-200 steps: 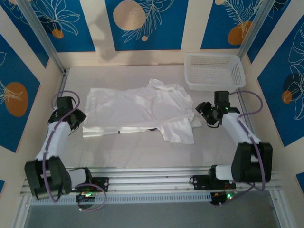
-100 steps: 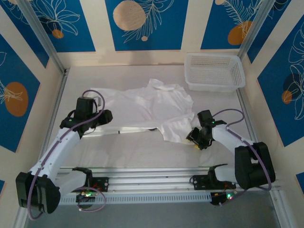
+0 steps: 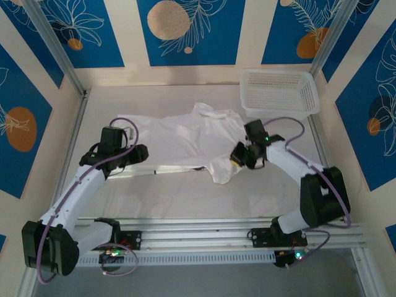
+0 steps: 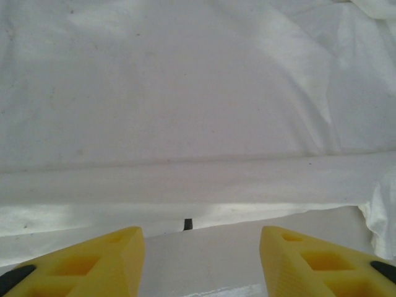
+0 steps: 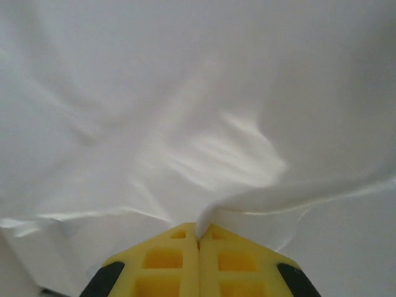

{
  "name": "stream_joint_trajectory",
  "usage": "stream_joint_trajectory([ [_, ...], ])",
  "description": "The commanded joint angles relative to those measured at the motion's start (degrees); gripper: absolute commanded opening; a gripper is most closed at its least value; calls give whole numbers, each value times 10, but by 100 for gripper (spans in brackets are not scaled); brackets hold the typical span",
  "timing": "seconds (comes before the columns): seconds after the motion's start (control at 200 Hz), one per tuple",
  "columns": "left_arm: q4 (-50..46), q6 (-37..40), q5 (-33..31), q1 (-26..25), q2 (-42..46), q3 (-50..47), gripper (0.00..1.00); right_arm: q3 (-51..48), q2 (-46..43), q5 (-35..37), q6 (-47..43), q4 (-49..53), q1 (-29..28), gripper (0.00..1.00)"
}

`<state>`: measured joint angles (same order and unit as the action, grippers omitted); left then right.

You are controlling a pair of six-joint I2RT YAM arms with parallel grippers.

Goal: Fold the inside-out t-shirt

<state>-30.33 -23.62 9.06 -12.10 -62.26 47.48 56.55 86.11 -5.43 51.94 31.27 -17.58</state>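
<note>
Since half a second ago the right hand (image 3: 238, 156) has swung from the near edge of the worktop (image 3: 179, 195) inward and farther from the bases, drawing the shirt's near right flap with it, so that less cloth now hangs toward the arms. The left hand (image 3: 135, 154) has hardly shifted.

From above, the inside-out t-shirt (image 3: 185, 136) lies spread across the middle of the pale worktop, thin, white and creased, its collar end bunched toward the far side. The left hand hovers at its near left edge and the right hand sits on its right part. A white plastic mesh basket (image 3: 279, 93) stands at the far right corner, close beside the cloth. Blue panels (image 3: 185, 31) with a flower pattern wall in the scene.

At the left wrist, the left hand (image 4: 199, 240) stands about half open with nothing between its yellow fingers (image 4: 93, 260), which are cut off by the frame's lower edge. A flat hem band crosses the view, and a small dark mark (image 4: 187, 223) at the cloth's edge is too small to identify.

At the right wrist, the right hand (image 5: 198, 235) is closed tight, pinching a raised ridge of the soft shirt cloth. Smooth white folds spread beyond it, and which part of the garment it is cannot be told.
</note>
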Motion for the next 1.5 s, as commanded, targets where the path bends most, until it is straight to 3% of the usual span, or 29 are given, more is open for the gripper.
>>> stream_joint_trajectory([
  [0.0,17,11,28,-4,-14,-1,54,121,79,-2,19,-9,19,0],
  [0.175,14,13,21,-4,-35,11,56,283,218,53,26,27,76,2],
  [0.265,7,16,10,-3,-46,16,56,344,245,40,-16,71,82,37],
  [0.37,7,5,-31,-4,-63,12,57,329,213,66,-52,92,68,48],
  [0.44,2,-21,-90,-4,-84,17,56,262,170,72,-42,67,59,47],
  [0.49,-4,-42,-132,-2,-107,27,46,196,140,70,-26,26,51,42],
  [0.575,-6,-62,-162,-1,-160,55,0,94,112,75,4,-59,36,22],
  [0.695,29,-75,-160,9,-254,95,0,40,132,79,21,-103,28,0],
  [0.82,35,-88,-151,32,-335,127,0,19,137,105,3,-101,7,0],
  [0.93,65,-108,-153,44,-353,93,0,-33,115,123,16,-106,-9,0],
  [0.98,68,-118,-147,49,-352,69,0,-58,103,117,30,-99,-9,5],
  [1.18,128,-162,-124,69,-277,-79,0,-212,25,114,115,-132,-32,8],
  [1.495,31,-221,-102,62,-25,-240,0,-379,-140,96,246,-85,-98,7],
])
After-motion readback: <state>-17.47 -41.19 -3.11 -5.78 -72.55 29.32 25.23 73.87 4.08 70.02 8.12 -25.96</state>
